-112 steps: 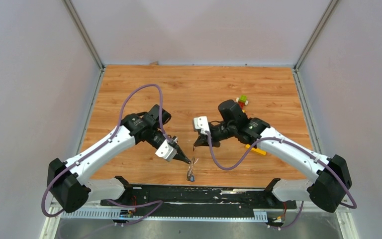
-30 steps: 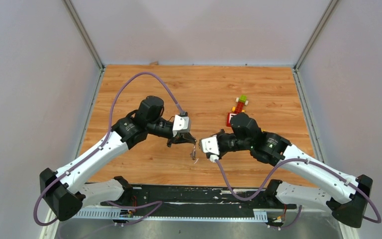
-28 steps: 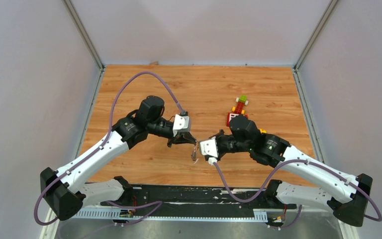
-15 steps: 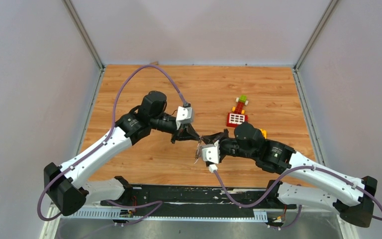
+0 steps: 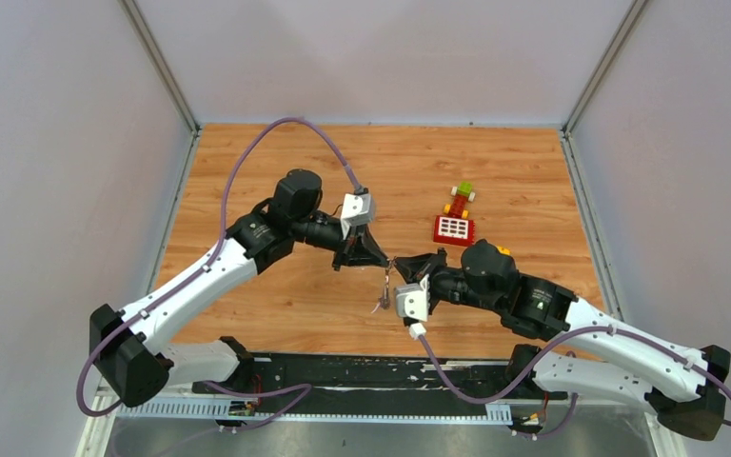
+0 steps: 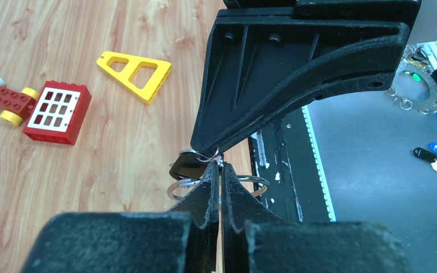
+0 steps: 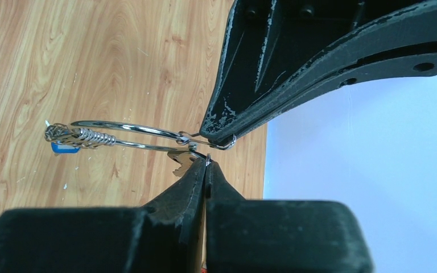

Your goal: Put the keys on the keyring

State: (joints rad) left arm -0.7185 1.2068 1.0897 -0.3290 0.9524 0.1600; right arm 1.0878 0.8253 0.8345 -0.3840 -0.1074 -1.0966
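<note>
Looking from the near edge, you have the right fingers pressed together on the black-headed key. They meet, tip to tip, the left fingers, clamped on the keyring above the desk. Beyond them lie toy blocks.

Thin keyring of shiny silver metal wire. Smooth wood-grain counter. Matt black plastic jaws, scuffed. Glossy red plastic block.
</note>
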